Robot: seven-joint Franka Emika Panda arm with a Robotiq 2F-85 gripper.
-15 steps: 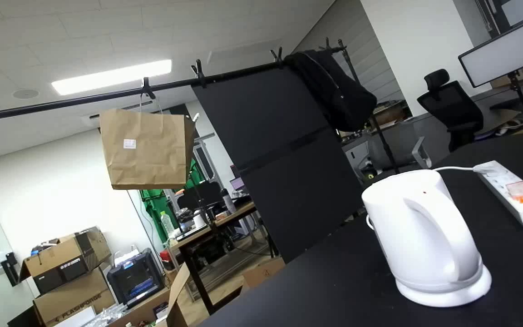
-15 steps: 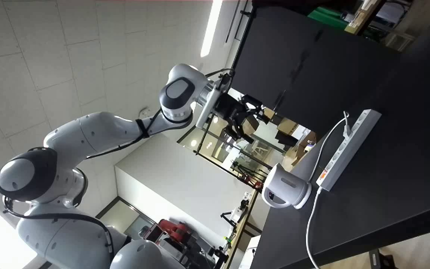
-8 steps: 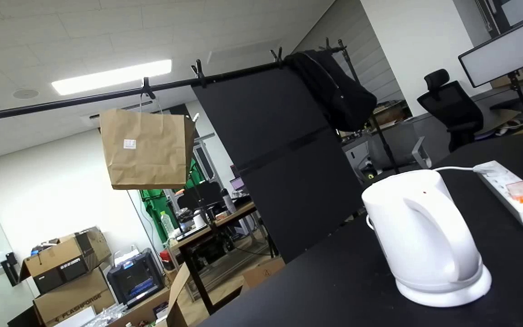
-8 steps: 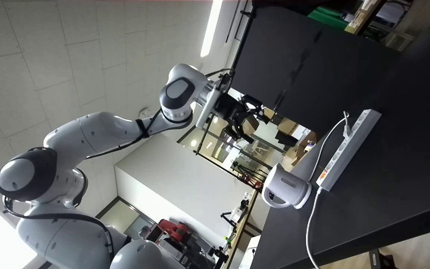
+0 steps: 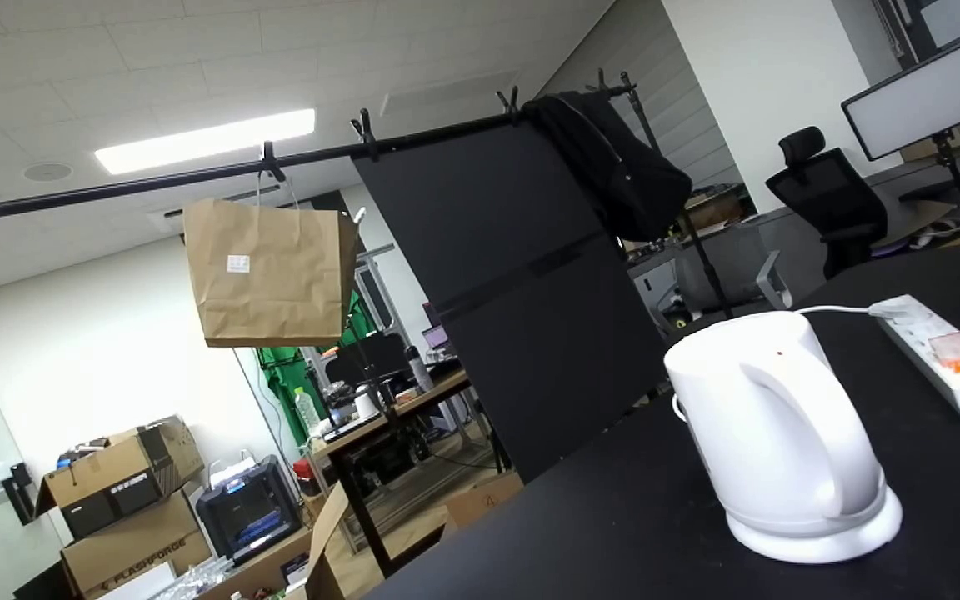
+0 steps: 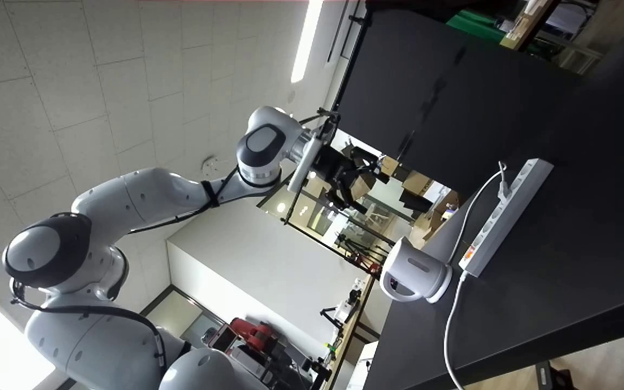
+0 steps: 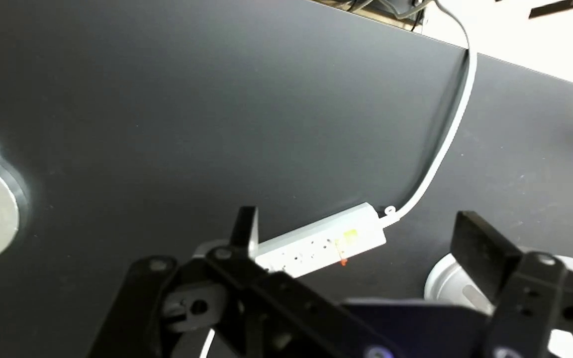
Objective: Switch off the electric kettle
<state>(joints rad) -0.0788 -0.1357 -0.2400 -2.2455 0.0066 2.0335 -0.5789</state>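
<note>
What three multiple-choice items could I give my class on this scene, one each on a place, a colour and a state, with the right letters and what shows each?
1. Where does the electric kettle stand?
A) On the floor
B) On the black table
C) On a chair

2. What colour is the hanging paper bag?
A) Brown
B) Blue
C) Green

3. How is the robot's hand?
A) Shut on the kettle
B) Shut on nothing
C) Open

Right letters:
1 B: both exterior views show the kettle standing on the table.
2 A: an exterior view shows it brown, apart from a small white label.
3 C: the wrist view shows its fingers wide apart.
</note>
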